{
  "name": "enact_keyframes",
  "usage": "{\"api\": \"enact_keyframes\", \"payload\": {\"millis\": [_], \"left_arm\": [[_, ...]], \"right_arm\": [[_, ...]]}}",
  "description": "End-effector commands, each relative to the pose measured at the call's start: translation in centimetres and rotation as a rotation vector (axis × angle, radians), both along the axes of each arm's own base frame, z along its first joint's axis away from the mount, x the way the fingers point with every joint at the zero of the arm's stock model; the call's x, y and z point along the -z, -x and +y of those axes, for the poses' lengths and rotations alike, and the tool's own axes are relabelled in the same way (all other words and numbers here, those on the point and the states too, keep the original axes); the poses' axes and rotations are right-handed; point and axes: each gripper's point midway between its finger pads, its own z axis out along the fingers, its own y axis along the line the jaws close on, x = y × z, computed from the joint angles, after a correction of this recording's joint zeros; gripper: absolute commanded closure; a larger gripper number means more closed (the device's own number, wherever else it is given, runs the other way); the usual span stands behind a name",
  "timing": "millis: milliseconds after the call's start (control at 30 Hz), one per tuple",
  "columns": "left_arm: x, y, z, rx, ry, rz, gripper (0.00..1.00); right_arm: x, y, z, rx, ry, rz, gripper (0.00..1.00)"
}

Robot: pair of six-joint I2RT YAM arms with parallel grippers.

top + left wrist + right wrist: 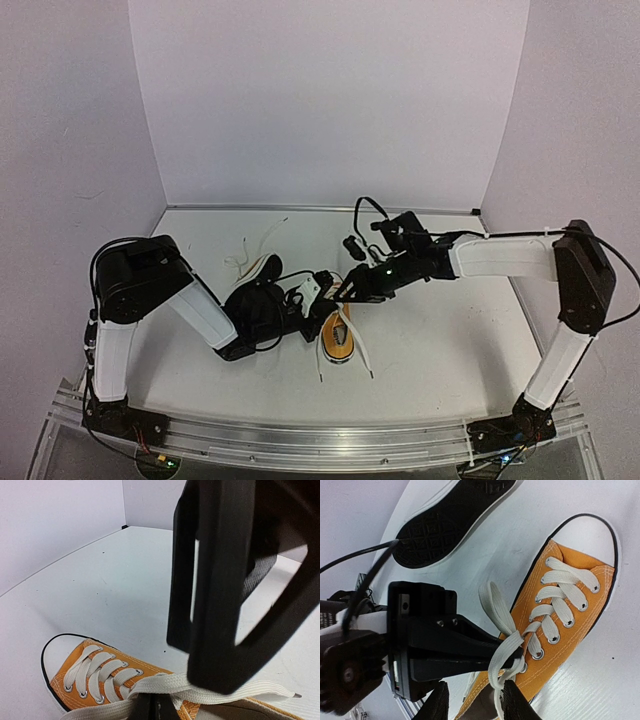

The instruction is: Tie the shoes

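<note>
Left pincer [517, 656] was clamped on the white lace [502, 645], just above the top eyelets of the orange shoe [570, 610]. Right pincer [475, 707] was partly parted near that shoe's heel end, with a lace tail hanging between its fingers, not visibly gripped.

Lace looked flat, limp and light, likely to slip. Best pinched close to the crossing, I judged.

Orange shoe sat upright on the counter [605, 680]. Second shoe [450, 515] lay sole-up off to its left, apart.

No containers seen.
</note>
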Motion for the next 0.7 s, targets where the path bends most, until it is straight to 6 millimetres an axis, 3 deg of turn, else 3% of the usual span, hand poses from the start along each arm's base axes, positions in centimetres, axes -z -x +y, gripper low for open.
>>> {"api": "enact_keyframes", "payload": {"millis": [0, 100, 200, 400, 567, 667], "left_arm": [[-0.7, -0.1, -0.1, 0.011, 0.039, -0.019, 1.0], [-0.7, -0.1, -0.3, 0.017, 0.035, -0.019, 1.0], [-0.7, -0.2, -0.4, 0.019, 0.034, -0.018, 1.0], [-0.6, -0.1, -0.3, 0.022, 0.024, -0.018, 1.0], [-0.4, 0.0, -0.4, 0.03, 0.019, -0.016, 1.0], [-0.4, 0.1, -0.5, 0.033, 0.018, -0.014, 1.0]], "right_arm": [[-4.7, -1.8, -1.9, 0.076, -0.056, -0.111, 0.64], [-4.2, -2.8, -3.1, 0.134, -0.027, -0.117, 0.65], [-1.5, -3.9, -4.2, 0.186, 0.053, -0.082, 0.72], [3.4, -4.1, -4.5, 0.19, 0.146, -0.002, 0.78], [4.9, -4.0, -4.0, 0.166, 0.156, 0.026, 0.79], [4.3, -4.1, -3.2, 0.147, 0.112, 0.028, 0.79]]}}
